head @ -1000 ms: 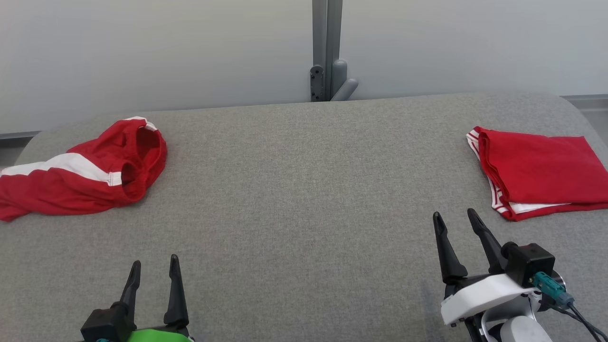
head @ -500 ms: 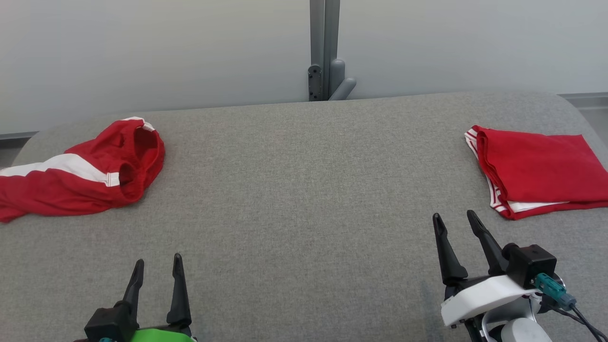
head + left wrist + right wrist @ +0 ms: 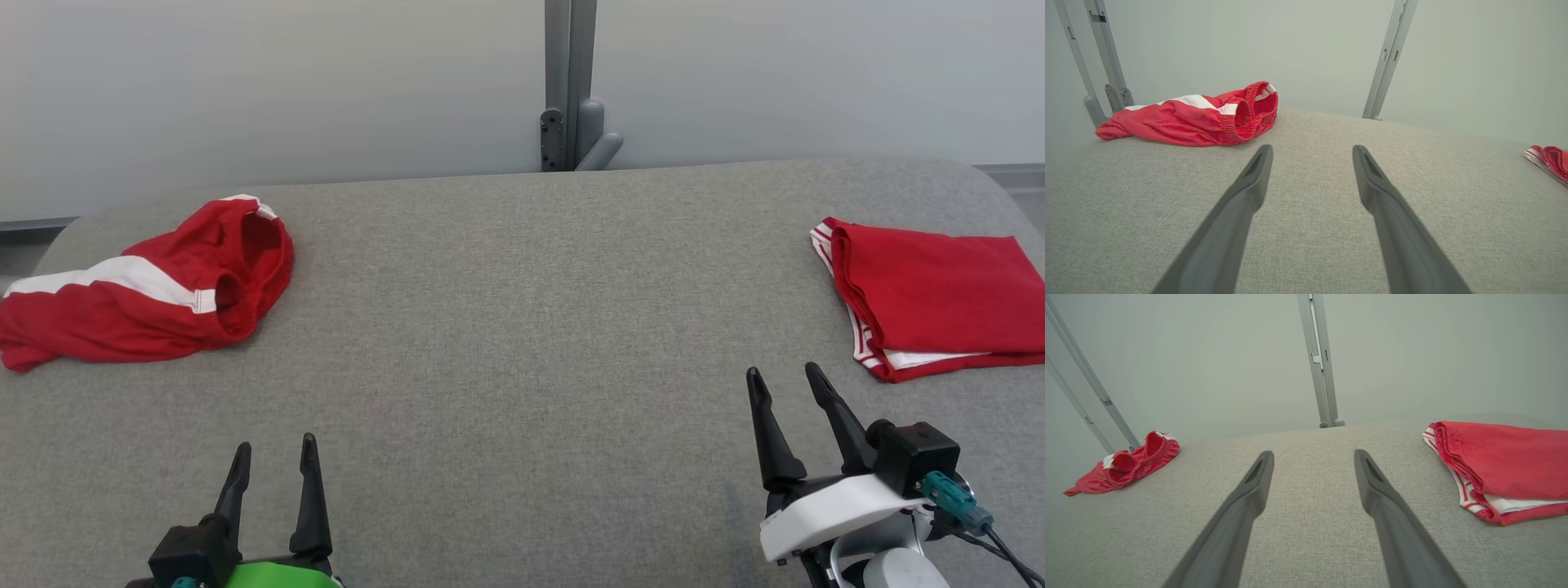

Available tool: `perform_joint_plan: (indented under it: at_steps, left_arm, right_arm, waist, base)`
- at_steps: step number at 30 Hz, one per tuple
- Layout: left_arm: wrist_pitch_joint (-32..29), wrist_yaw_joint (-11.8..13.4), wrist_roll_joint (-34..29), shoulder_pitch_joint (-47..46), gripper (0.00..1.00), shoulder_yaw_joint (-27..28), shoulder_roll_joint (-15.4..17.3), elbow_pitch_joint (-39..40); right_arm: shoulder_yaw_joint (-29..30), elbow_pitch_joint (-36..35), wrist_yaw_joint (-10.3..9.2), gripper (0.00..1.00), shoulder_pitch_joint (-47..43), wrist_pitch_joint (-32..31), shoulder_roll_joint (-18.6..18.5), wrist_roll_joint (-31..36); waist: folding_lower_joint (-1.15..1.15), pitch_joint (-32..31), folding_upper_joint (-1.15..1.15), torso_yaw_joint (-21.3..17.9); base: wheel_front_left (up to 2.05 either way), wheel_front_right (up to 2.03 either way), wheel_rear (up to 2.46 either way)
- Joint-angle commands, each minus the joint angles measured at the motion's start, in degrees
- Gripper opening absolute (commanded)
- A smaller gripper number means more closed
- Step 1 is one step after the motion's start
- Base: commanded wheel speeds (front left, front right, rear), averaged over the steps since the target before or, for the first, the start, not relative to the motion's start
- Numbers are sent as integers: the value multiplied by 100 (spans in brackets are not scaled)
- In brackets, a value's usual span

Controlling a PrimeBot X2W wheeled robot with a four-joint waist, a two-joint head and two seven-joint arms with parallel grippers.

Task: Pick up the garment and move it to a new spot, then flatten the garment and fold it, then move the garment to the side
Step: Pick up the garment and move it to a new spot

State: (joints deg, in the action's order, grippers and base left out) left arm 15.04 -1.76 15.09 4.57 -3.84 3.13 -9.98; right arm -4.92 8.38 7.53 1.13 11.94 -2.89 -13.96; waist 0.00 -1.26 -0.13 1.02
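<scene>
Over table — jaws forward, wide

Red garment w/ white stripe; grey table.

A crumpled red garment with a broad white stripe lies bunched at the left edge of the head view, its elastic waistband gaping open toward the right. A second red garment, folded flat into a neat rectangle with white-striped edges showing underneath, lies at the right edge, partly cut off by the frame.
</scene>
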Motion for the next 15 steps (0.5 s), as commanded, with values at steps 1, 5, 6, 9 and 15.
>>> perform_joint_plan:
  at_steps: [1, 5, 6, 9, 15]
  left_arm:
    - [17, -9, -10, -101, 100, -1, -2, -14]
    - [17, -24, -25, -152, 100, 13, -3, -39]
    - [16, -30, -31, -171, 100, 16, -3, -42]
    - [17, -42, -45, -214, 100, 26, -5, -49]
    - [17, -28, -84, -180, 100, 77, -2, -35]
  right_arm:
    - [9, -14, -8, 100, -74, 9, -2, -25]
    - [-3, -37, -8, 100, -15, 13, -1, -11]
    - [-11, -43, -8, 100, 13, 14, -2, -7]
    - [-50, -53, -8, 100, 43, 16, -1, -13]
    - [-102, -39, -8, 100, -9, 38, -2, -62]
  waist:
    - [0, 9, 13, 58]
    - [0, 9, 13, 261]
    - [0, 6, 13, 337]
    - [0, 0, 13, 624]
    - [0, -4, 13, 1406]
  base:
    - [0, 0, 0]
    - [0, 0, 0]
    - [0, 0, 0]
    - [0, 0, 0]
    - [0, 0, 0]
